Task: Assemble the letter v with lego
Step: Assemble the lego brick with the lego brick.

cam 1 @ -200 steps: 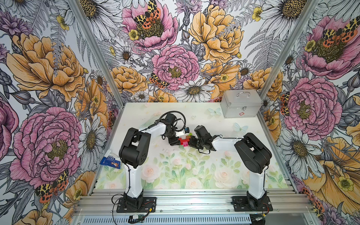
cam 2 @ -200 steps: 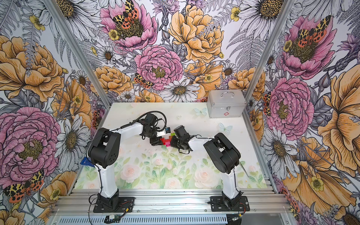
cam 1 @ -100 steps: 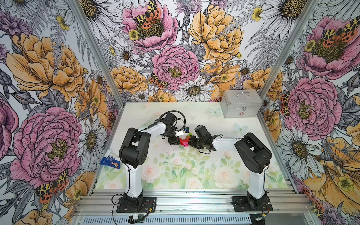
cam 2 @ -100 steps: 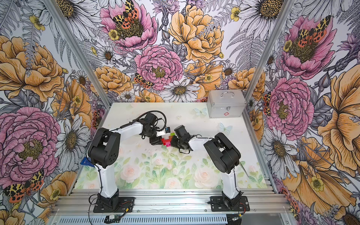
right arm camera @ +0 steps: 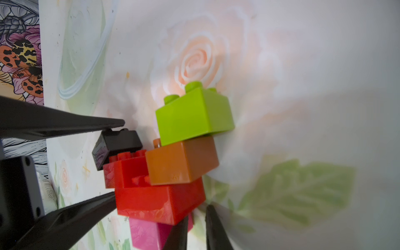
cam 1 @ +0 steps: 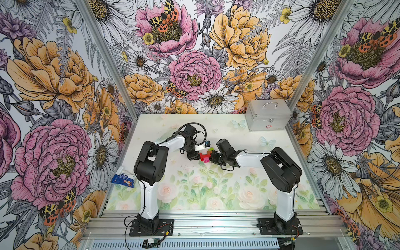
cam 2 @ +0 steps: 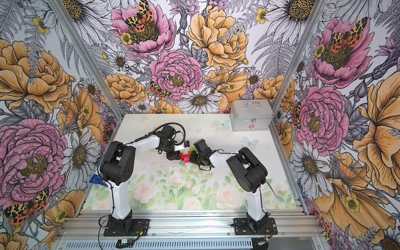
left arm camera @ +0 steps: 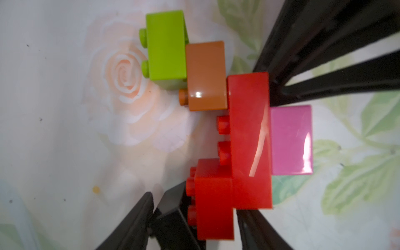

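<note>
Top views: the letter v (cam 1: pixel 205 155) lies flat on the table (cam 1: pixel 238 138), about mid-width and a bit far of centre. Its pink point faces the near edge and its arms open toward the far wall. The left gripper (cam 1: pixel 197 155) sits at its left and the right gripper (cam 1: pixel 213 159) at its right, both right up against it. The jaws can't be read from up here. A silver case (cam 2: pixel 251 118) stands in the far right corner, well apart (no part in this job).

Left wrist view: five bricks are joined stair-wise. The pink brick (left arm camera: pixel 291 139) carries the long red brick (left arm camera: pixel 250 140). The square red brick (left arm camera: pixel 213 199) sits on one end and the orange-brown brick (left arm camera: pixel 205 75) on the other, w/ the lime-green brick (left arm camera: pixel 165 47) beyond that. Two dark fingers of the right gripper converge at the long red's end, just beside the pink. It is slightly open, w/ nothing visible between the tips, so it prob. only braces the figure.

Right wrist view: the black brick (right arm camera: pixel 116 145) sits cocked on the square red, w/ red studs showing beneath it, i.e. not pushed home. One left finger (right arm camera: pixel 65 123) touches its studs and the other meets the long red's end. So the left pincer grasps the stack across black and red.

Progress, as a judgement: approx. five of six pieces are done. The lime-tipped side looks complete, but the other side lacks a seated tip. Left to do: press the black one square and flush, then let go.
</note>
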Available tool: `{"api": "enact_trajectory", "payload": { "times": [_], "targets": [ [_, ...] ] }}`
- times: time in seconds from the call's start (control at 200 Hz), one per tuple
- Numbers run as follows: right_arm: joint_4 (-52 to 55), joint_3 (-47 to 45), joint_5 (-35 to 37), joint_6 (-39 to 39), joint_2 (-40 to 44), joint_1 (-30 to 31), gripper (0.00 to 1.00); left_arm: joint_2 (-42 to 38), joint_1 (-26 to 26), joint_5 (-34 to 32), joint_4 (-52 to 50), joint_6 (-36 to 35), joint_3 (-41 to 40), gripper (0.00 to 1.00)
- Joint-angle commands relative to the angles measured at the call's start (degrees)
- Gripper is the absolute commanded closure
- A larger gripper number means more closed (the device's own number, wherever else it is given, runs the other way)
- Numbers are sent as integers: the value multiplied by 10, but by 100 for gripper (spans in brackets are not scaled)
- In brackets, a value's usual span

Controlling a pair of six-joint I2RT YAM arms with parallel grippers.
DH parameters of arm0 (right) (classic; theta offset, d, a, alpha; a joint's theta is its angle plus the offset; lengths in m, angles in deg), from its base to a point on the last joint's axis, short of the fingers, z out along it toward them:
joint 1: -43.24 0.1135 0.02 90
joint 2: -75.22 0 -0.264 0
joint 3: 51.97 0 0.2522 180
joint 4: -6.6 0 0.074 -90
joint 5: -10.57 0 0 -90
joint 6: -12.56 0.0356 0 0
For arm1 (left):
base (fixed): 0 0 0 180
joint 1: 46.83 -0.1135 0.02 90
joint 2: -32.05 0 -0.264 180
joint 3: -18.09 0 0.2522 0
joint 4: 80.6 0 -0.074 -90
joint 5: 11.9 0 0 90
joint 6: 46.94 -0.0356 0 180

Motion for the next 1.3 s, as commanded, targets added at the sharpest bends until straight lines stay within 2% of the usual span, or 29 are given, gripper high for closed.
{"api": "enact_trajectory", "payload": {
  "times": [0.0,0.5,0.555,0.786,1.006,1.296],
  "targets": [
    [7,13,0,-9,-12,-4,81,9,-2,1,-4,-2,11,38],
    [8,33,-9,-8,-25,-6,81,14,-1,6,-21,-11,15,38],
    [8,33,-10,-7,-26,-7,81,15,-1,4,-22,-11,16,42],
    [8,32,-10,-7,-27,-6,81,19,-1,-5,-23,-11,16,43],
    [8,31,-6,-4,-26,-7,82,22,-2,-15,-23,-3,21,48],
    [8,28,6,6,-21,-6,82,29,-4,-27,-23,17,30,49]
  ]
}}
